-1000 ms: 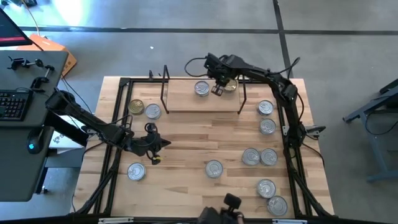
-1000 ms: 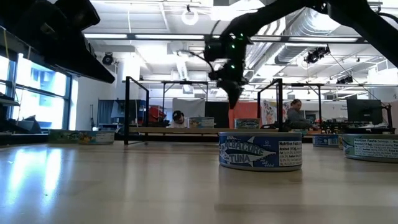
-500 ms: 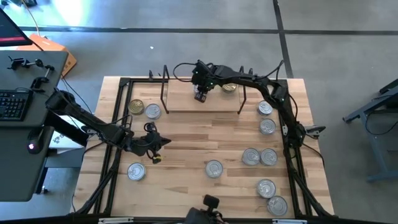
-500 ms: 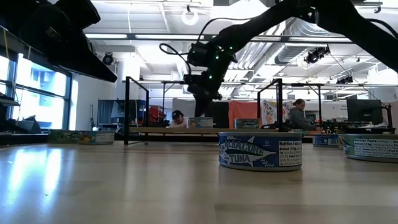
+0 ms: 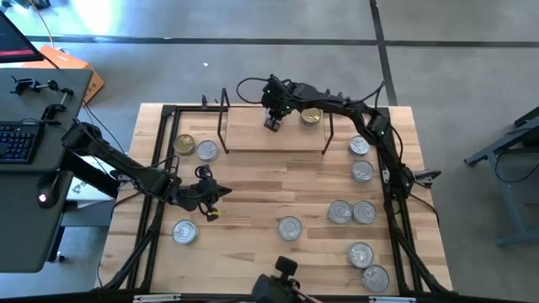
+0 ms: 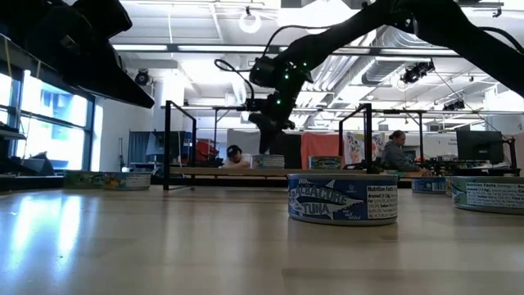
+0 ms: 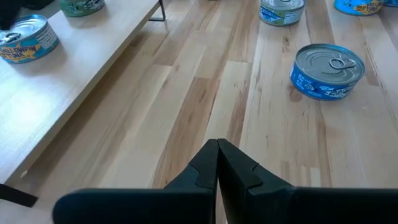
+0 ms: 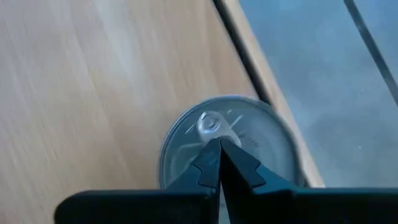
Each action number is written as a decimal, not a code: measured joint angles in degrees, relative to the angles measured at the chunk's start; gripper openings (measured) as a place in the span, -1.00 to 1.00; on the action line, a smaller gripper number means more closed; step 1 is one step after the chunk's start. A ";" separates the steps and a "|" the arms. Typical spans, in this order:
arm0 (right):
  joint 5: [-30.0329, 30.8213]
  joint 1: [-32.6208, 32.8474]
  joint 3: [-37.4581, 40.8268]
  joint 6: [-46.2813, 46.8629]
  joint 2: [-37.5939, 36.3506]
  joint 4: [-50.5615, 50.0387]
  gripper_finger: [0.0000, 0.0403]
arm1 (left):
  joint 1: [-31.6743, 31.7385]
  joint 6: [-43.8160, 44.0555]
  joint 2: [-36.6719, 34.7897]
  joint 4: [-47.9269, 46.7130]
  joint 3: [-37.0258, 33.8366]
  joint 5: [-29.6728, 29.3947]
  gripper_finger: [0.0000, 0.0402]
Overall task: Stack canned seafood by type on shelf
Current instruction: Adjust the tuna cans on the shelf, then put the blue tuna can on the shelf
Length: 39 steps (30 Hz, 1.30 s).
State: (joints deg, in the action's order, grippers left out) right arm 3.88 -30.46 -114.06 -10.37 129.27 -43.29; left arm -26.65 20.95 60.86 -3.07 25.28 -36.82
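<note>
The shelf (image 5: 244, 135), a light board in a black wire frame, stands at the table's far side. My right gripper (image 5: 272, 124), shut, is right above a silver-lidded tin (image 8: 249, 134) on the shelf's left half. In the high view the gripper hides that tin. A gold-lidded tin (image 5: 312, 117) stands on the shelf to its right. In the low view the right gripper (image 6: 268, 149) points down at the tin (image 6: 268, 161). My left gripper (image 5: 224, 193), shut (image 7: 217, 146), waits over the table's left middle. My right gripper comes from above, pointing down, with its shut fingertips (image 8: 214, 155) over the silver lid beside the pull tab (image 8: 210, 123). Whether they touch the lid, I cannot tell. The tin stands upright on the shelf board, close to its edge.
Loose tins lie on the table. A gold-lidded tin (image 5: 184, 145) and a silver one (image 5: 207, 151) are far left, and one (image 5: 184, 231) is near left. Another (image 5: 290, 227) is in the middle, and several (image 5: 362, 171) line the right side. People (image 6: 391, 152) sit in the room beyond.
My right gripper has moved from above the gold-lidded tin toward the table's left along the shelf. It now stands over the silver-lidded tin.
</note>
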 joint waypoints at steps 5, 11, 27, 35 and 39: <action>-2.76 2.26 -4.23 -1.47 0.00 -0.13 -1.00 | 0.00 -0.02 0.00 -0.07 0.00 -2.51 -1.00; -10.80 12.46 -1.50 -2.06 -0.37 3.41 -1.00 | -0.35 1.44 -2.11 -3.33 0.00 -8.57 -1.00; 3.33 41.84 27.44 14.53 -10.42 26.96 -1.00 | -14.04 10.24 -7.75 -6.92 -0.02 -11.01 -1.00; 13.72 52.58 44.71 32.28 -32.95 21.41 -1.00 | -14.77 -9.27 1.42 26.51 0.02 -14.68 -1.00; 18.45 60.36 49.43 45.23 -41.86 11.28 -1.00 | -12.86 -9.62 6.28 34.56 0.04 -10.46 -1.00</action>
State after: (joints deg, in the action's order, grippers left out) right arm 22.33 29.91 -64.63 34.86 87.41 -32.01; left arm -39.52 11.33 67.14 31.49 25.32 -47.28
